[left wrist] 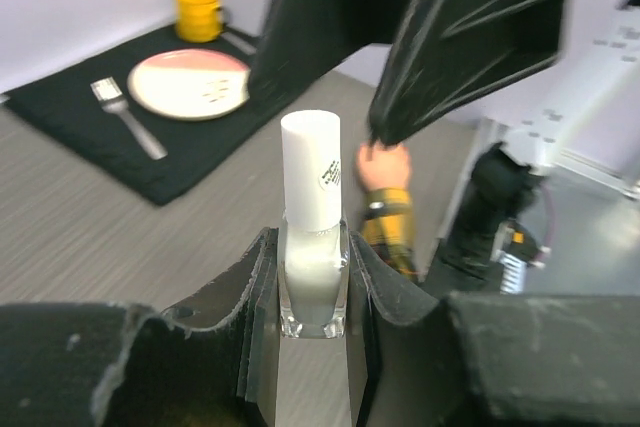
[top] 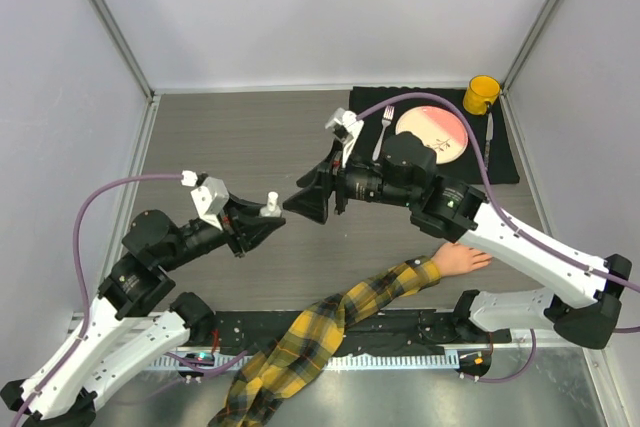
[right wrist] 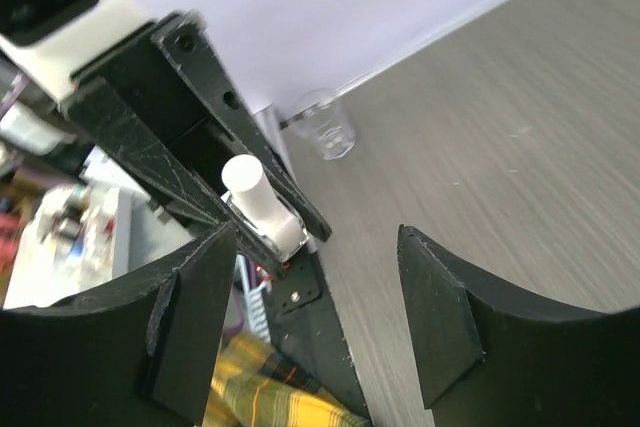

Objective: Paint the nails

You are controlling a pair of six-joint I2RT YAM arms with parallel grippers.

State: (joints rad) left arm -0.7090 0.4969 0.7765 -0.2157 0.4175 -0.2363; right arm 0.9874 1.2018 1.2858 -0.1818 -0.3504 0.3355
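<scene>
My left gripper (left wrist: 312, 247) clamps the bottle (left wrist: 312, 292), probably light, slick glass, by its body; my right gripper (right wrist: 312, 245), spread wide beside it, should pinch the cap (left wrist: 311, 167).

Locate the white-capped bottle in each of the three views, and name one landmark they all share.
Top external: the white-capped bottle is left of centre, clamped in the left pincer.
Left wrist: the bottle is dead centre, rising from the clamp.
Right wrist: it is left of centre, beyond the open right pincer.
Shared landmark: the plaid sleeve.
</scene>
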